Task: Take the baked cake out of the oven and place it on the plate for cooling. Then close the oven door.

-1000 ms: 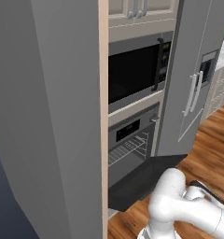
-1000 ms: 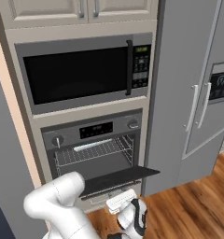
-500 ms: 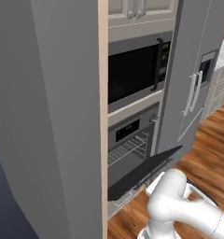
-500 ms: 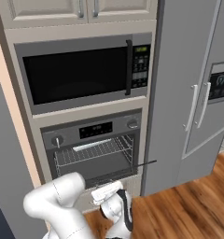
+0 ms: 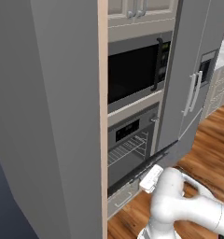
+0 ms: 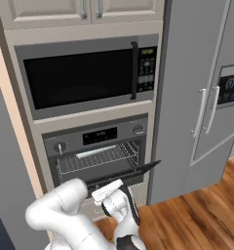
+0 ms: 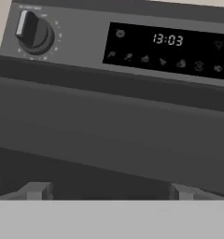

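Oven of grey steel has a wire rack; its dark-glass oven door hangs partly open; gripper jaws stand wide.

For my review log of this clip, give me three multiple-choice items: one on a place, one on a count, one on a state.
1. Where is the microwave?
A. above the oven
B. below it
C. on the floor

2. How many round knobs does the oven panel have?
A. none
B. two
C. five

3. How stands the oven door?
A. shut
B. removed
C. lowered open

Answers: 1 A, it sits over the oven; 2 B, one at each end of the display; 3 C, the wire rack is exposed.
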